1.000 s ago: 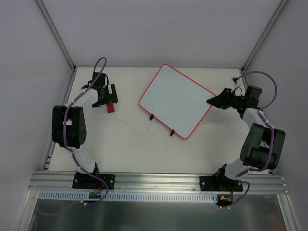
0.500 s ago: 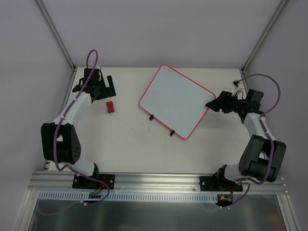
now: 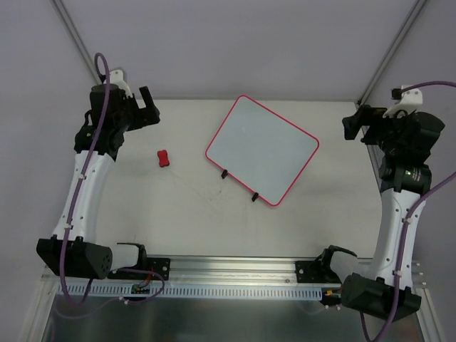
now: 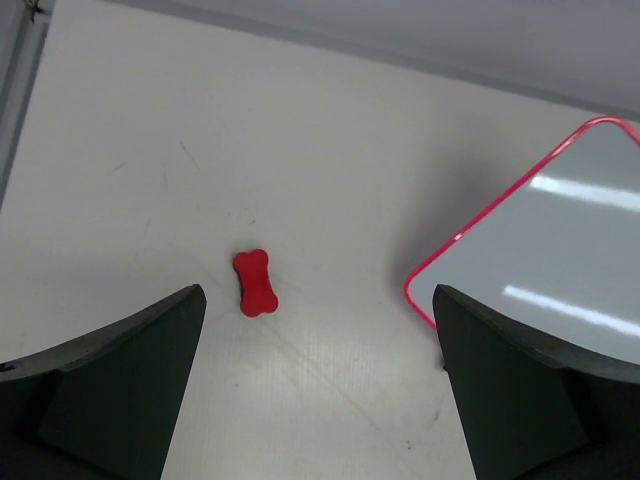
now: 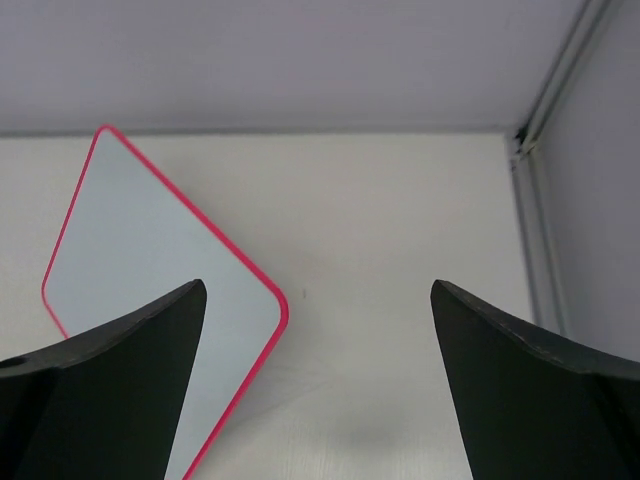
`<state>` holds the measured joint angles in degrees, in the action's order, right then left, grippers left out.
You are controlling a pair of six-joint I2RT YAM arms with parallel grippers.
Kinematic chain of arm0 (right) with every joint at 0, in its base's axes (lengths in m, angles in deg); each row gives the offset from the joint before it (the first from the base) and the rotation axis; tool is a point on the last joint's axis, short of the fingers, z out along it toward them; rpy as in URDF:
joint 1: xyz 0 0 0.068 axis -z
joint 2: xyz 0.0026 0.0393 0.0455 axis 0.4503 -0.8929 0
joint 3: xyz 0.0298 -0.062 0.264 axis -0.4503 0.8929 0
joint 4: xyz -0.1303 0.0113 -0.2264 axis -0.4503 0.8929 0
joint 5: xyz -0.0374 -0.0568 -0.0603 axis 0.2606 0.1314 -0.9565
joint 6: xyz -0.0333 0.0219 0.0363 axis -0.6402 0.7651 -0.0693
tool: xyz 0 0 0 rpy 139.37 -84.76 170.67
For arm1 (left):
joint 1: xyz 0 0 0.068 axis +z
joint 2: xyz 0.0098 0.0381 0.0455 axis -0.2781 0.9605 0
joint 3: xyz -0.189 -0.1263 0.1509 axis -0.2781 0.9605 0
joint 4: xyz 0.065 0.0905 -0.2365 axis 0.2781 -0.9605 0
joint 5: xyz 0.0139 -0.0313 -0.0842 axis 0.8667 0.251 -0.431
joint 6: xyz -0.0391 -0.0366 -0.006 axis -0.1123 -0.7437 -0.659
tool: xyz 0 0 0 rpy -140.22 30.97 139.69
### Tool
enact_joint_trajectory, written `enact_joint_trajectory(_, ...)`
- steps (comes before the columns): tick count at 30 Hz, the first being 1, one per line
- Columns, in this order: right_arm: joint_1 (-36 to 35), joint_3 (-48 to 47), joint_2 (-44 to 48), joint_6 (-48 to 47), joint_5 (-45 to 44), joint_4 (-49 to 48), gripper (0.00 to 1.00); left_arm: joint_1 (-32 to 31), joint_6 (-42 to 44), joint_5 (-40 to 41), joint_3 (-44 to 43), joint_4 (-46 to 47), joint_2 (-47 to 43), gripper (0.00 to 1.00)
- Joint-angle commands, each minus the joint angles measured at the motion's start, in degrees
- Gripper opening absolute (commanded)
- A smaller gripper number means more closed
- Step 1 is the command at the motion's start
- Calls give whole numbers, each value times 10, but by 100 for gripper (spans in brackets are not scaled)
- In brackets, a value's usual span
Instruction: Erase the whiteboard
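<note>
The whiteboard (image 3: 261, 149) stands tilted and blank on the table, turned at an angle, its red-pink frame and two small black feet showing. It also shows in the left wrist view as the whiteboard (image 4: 570, 260) and in the right wrist view as the whiteboard (image 5: 140, 240). A small red bone-shaped eraser (image 3: 164, 158) lies loose left of the board, also seen as the eraser (image 4: 255, 283). My left gripper (image 3: 146, 107) is raised high over the far left corner, open and empty. My right gripper (image 3: 354, 122) is raised at the far right, open and empty, clear of the board.
Metal frame posts (image 3: 82, 50) rise at the back corners, with grey walls around the table (image 3: 192, 214). The arm bases are bolted to a rail (image 3: 235, 267) at the near edge. Faint scuff marks cross the table surface (image 4: 330, 370).
The right gripper let go of the board's right corner, opened wide and lifted away to the right. The left arm rose and drew back from the eraser, which stays put.
</note>
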<state>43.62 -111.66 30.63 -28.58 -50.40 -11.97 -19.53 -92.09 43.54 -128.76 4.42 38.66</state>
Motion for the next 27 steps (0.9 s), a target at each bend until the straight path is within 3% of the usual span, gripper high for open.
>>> enact_joint_trajectory(1,3,-73,36,-10,-103,46,99,0,28,-25,-100,-39,-48,99)
enact_joint_trajectory(9,-55,-229,41,-30,-237,91,99,-1,75,-11,-313,-90,-95,99)
enact_joint_trajectory(17,-128,-317,63,-98,-327,95,99,-1,130,58,-362,-97,-158,99)
enact_joint_trajectory(27,-166,-328,84,-125,-349,90,99,-15,150,90,-386,-96,-188,99)
